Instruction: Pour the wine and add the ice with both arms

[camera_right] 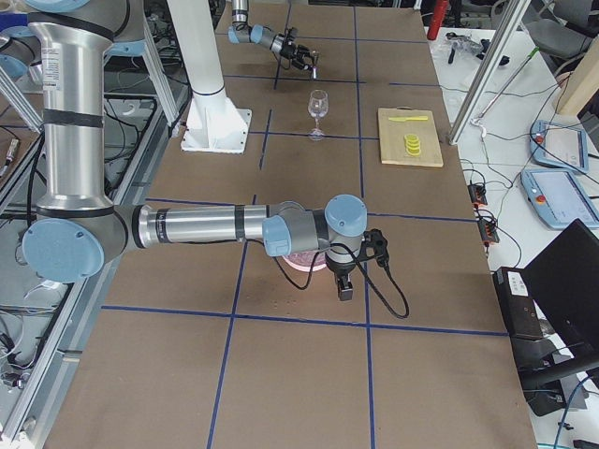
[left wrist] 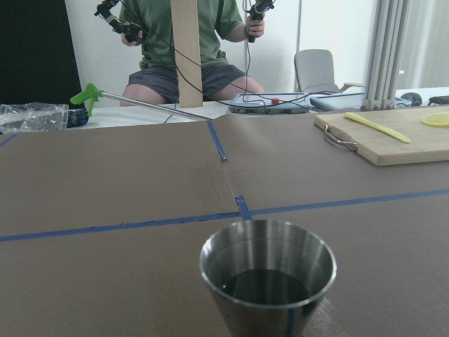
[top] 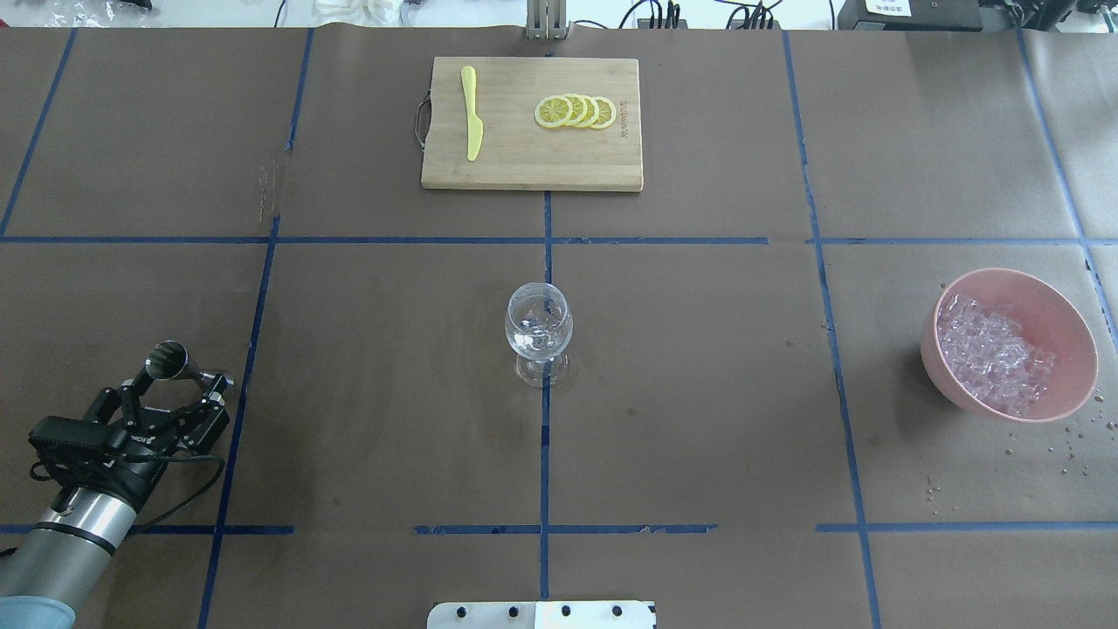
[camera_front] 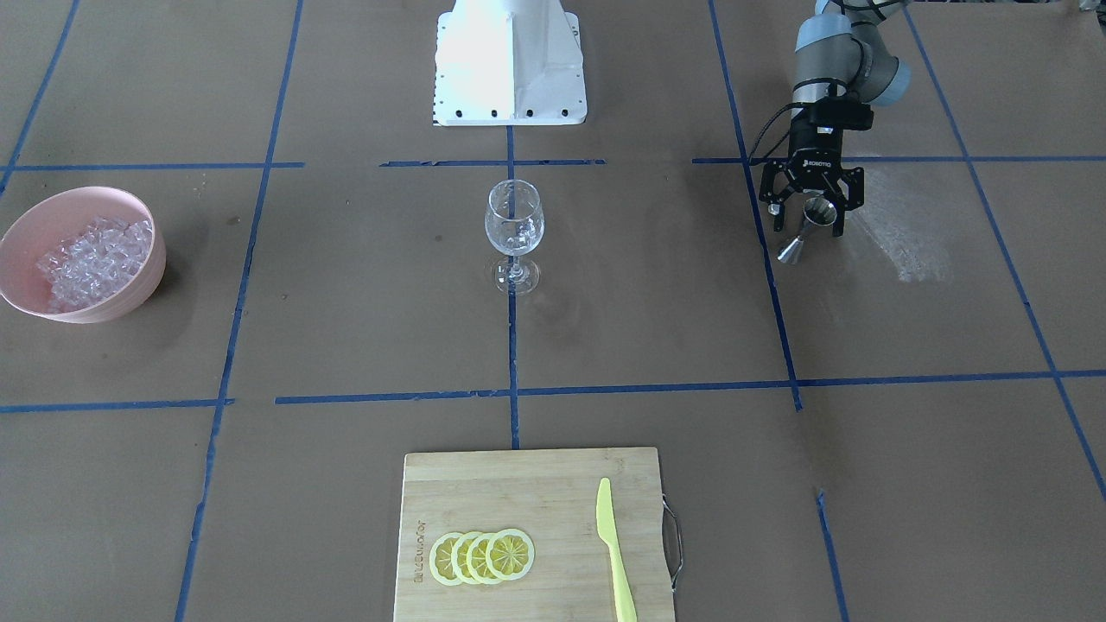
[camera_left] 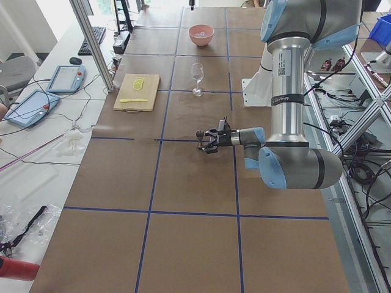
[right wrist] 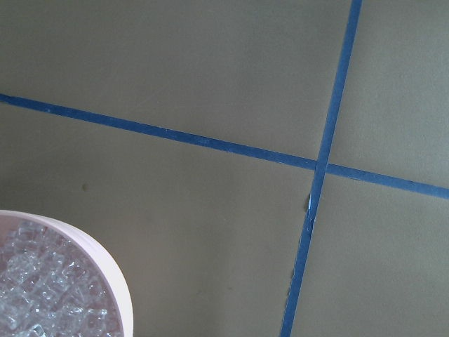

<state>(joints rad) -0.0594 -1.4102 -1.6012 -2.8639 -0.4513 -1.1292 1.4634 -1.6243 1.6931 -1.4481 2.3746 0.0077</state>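
A clear wine glass (camera_front: 514, 226) stands upright at the table's middle, also in the overhead view (top: 539, 330). A steel jigger (camera_front: 813, 211) stands between the fingers of my left gripper (camera_front: 806, 223), which look spread wide apart on either side of it. It also shows in the overhead view (top: 166, 360) with the left gripper (top: 179, 382). The left wrist view shows dark liquid in the jigger (left wrist: 268, 281). The ice (top: 991, 354) fills a pink bowl (top: 1067, 325). My right gripper (camera_right: 344, 290) hangs above that bowl; it is open.
A wooden cutting board (top: 524, 166) at the operators' edge carries lemon slices (top: 576, 112) and a yellow knife (top: 472, 114). The white base block (camera_front: 510, 65) stands on the robot's side. A seated person (left wrist: 193, 42) shows beyond the table. Water drops (top: 1074, 445) lie beside the bowl.
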